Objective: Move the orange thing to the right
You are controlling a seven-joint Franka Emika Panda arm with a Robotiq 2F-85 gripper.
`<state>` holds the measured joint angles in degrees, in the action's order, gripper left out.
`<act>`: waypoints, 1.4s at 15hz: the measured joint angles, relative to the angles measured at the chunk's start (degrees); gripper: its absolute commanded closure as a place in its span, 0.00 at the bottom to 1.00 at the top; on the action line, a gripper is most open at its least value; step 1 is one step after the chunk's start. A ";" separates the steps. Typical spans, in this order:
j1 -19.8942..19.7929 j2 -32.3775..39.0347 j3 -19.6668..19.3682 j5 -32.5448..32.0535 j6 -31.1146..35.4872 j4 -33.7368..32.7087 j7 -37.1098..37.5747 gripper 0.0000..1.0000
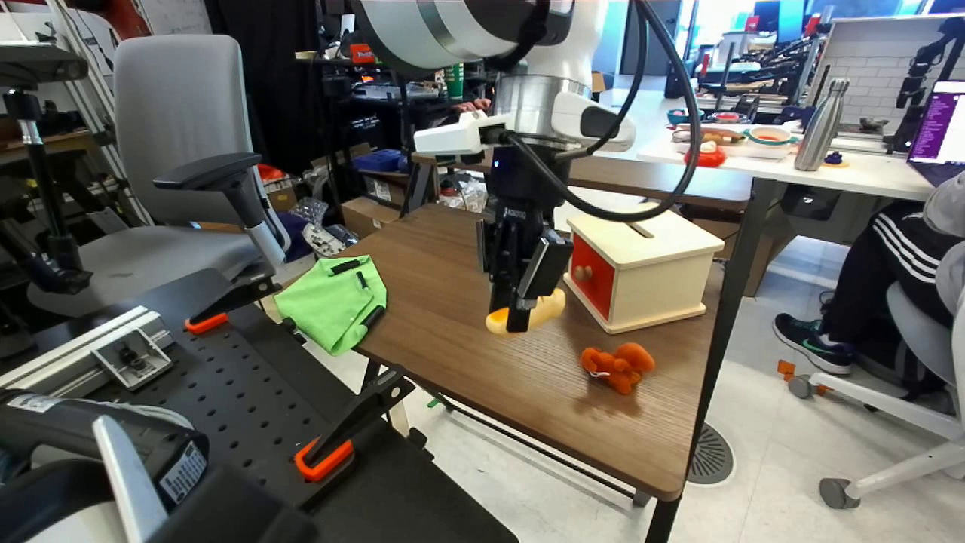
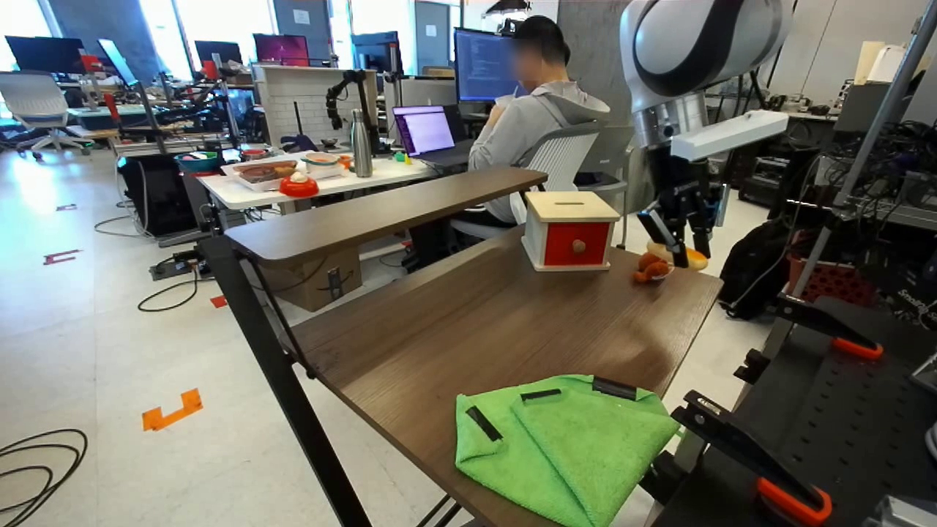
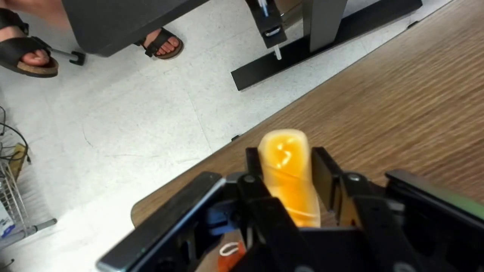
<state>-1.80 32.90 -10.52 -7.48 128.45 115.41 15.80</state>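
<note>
The arm (image 2: 703, 44) points its gripper (image 3: 286, 162) down near a desk (image 1: 452, 256) edge, the orange piece (image 3: 289, 179) clamped between narrowly parted fingers (image 3: 323, 175).

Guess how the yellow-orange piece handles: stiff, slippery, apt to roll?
The yellow-orange piece is probably stiff: its ends jut past the gripper without visible sag. Shiny wrist-view highlights hint at a slippery surface. Rounded sides suggest it may roll if pushed.

In an exterior view, "ROBOTIQ" lettering (image 1: 515, 213) marks the claw (image 1: 511, 308), a swoosh (image 1: 819, 349) the shoe (image 1: 805, 338) at right; the near-left label (image 1: 183, 472) is illegible. In an exterior view, "Small…" letters (image 2: 910, 301) show on a black item (image 2: 902, 277) at right.
</note>
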 measured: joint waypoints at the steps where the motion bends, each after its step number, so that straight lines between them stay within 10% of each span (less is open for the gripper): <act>1: -0.68 0.13 -0.41 0.00 0.48 0.42 0.00 0.88; 21: -2.67 9.38 -1.45 0.02 2.29 -4.47 0.16 0.88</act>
<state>-4.46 42.28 -11.97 -7.45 130.74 110.94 15.96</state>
